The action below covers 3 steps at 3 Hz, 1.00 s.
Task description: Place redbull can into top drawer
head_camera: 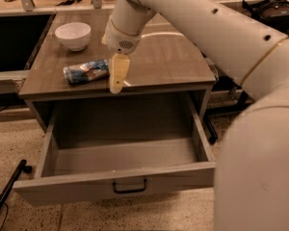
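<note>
Camera view: finds the gripper (115,83) pointing tip-down over the front edge of the desk (168,61), directly above the open top drawer (62,190). Cannot tell whether spread or closed, seen only as one pale wedge; carries nothing visible. Places the redbull can (86,71) on its side on the desk, just beside the gripper, on the side toward the white bowl (72,35). Near end close to the wedge or touching it; cannot tell which. Not yet grasped, so judged to be at the picking step.

Likely trouble from here:

- Rolling. Rests on its round flank; if nudged by a descending tip rather than straddled, probably rolls or skids away from the gripper toward the bowl.
- Going over the edge. Sits near the desk's front edge; pushed that way, could drop uncontrolled into the drawer below the gripper, or strike the front panel and land on the floor.
- Weak hold. Slim, shiny and apparently crumpled; gripped near one end, likely to slip or tilt during the lift.
- Clipping. Lowered too close to the desk's edge, could catch on it and be knocked loose.
</note>
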Each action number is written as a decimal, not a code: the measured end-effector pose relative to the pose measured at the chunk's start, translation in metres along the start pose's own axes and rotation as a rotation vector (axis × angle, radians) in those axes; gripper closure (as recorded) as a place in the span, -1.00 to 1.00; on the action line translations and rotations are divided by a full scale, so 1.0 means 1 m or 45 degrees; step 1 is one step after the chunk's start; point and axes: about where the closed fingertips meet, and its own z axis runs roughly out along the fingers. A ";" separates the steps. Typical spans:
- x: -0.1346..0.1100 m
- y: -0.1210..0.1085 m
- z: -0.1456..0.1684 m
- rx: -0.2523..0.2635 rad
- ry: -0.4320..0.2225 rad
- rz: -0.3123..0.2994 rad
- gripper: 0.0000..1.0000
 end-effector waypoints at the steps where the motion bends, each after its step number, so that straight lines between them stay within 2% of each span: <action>1: -0.003 -0.010 0.028 -0.060 0.010 0.004 -1.00; 2: -0.004 -0.019 0.047 -0.120 0.024 0.006 -1.00; 3: -0.007 -0.027 0.055 -0.159 0.043 0.002 -0.62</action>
